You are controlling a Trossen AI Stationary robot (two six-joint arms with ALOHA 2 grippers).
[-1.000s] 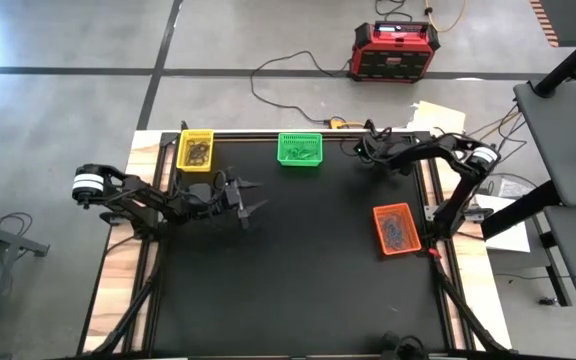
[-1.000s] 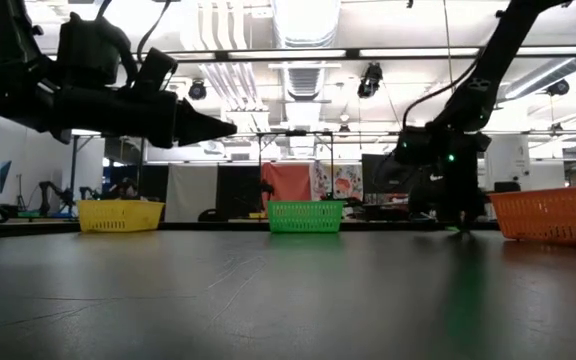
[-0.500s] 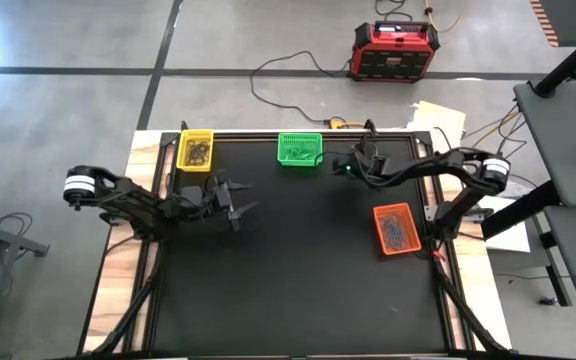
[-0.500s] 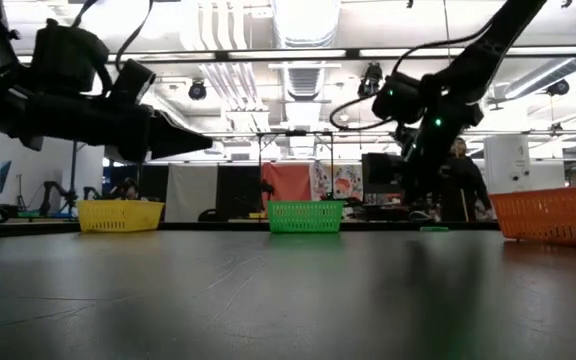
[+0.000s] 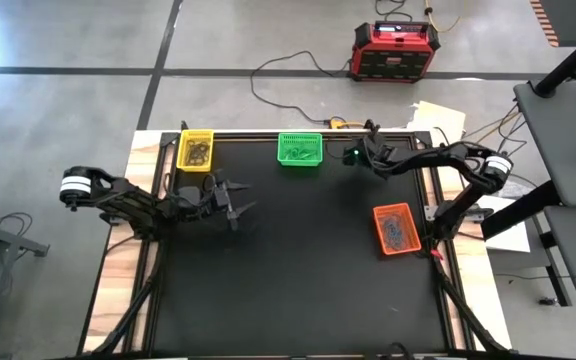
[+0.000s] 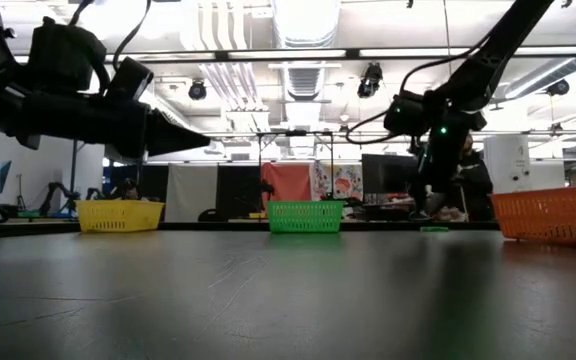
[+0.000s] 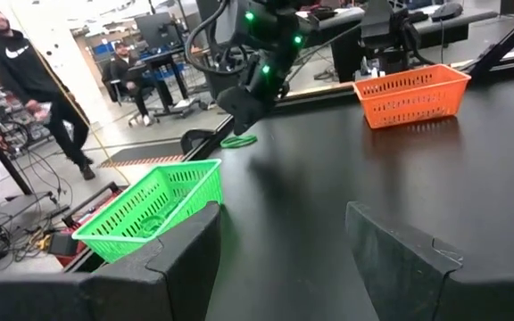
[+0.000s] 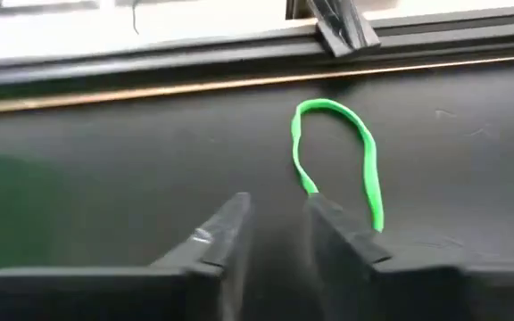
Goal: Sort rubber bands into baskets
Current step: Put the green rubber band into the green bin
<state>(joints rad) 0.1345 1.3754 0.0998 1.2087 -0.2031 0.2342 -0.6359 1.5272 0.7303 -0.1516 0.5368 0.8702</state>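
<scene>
Movement in the last second belongs mostly to the right arm: its gripper (image 5: 361, 156) swung out toward the green basket (image 5: 299, 150) and has now come back a little, so it hangs again near the far edge of the table, just beside that basket. I judge it is lining itself up for a pick and has not yet taken anything.

Just ahead of its fingers (image 8: 224, 234), and a little to one side, a green rubber band (image 8: 339, 156) lies flat on the dark mat, near the table's rail. The fingers stand close together, with only a narrow gap, and nothing is between them. The arm arches high over the far part of the table, gripper hanging down toward the mat.

The left gripper (image 5: 234, 200) has drawn back slightly. It hovers above the mat with fingers spread wide and empty; the yellow basket (image 5: 196, 150) is behind it to one side.

The orange basket (image 5: 395, 229) sits well apart from the right gripper, nearer the arm's base. All three baskets already hold some bands.
</scene>
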